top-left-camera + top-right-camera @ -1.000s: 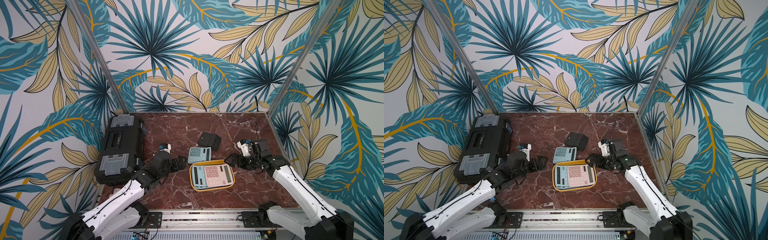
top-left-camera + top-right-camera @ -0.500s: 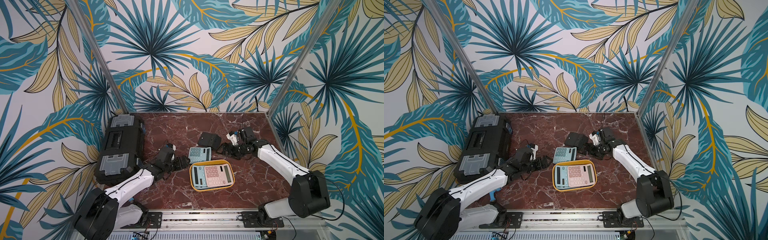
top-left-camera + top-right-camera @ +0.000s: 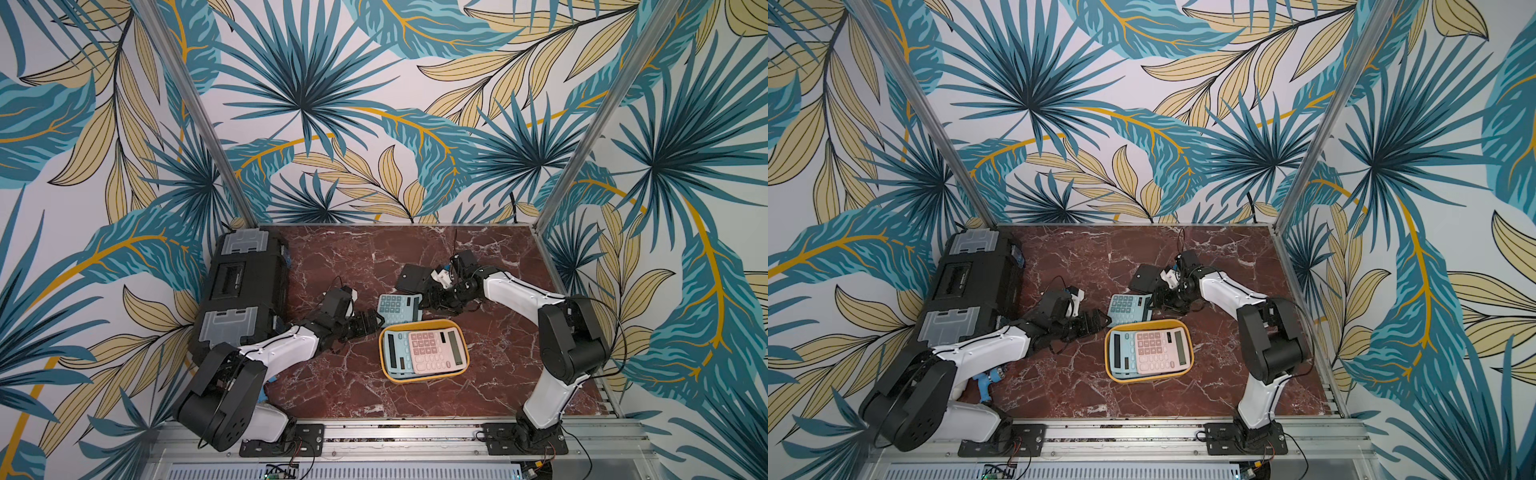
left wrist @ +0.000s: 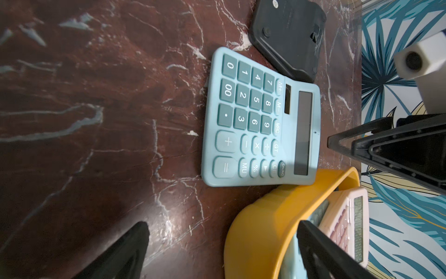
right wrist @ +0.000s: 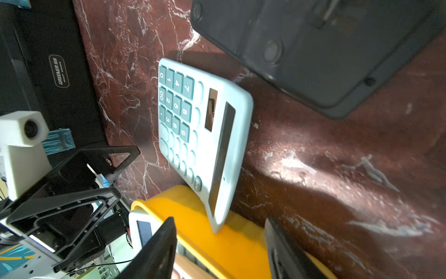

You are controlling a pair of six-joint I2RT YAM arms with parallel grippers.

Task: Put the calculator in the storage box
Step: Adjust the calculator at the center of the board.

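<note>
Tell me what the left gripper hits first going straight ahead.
Probably the blue calculator outside the storage box, dead ahead of the left gripper. The box's corner sits close beside one finger and might catch first.

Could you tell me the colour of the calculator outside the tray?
The calculator is light blue with teal digit keys, clearest in the left wrist view.
</note>
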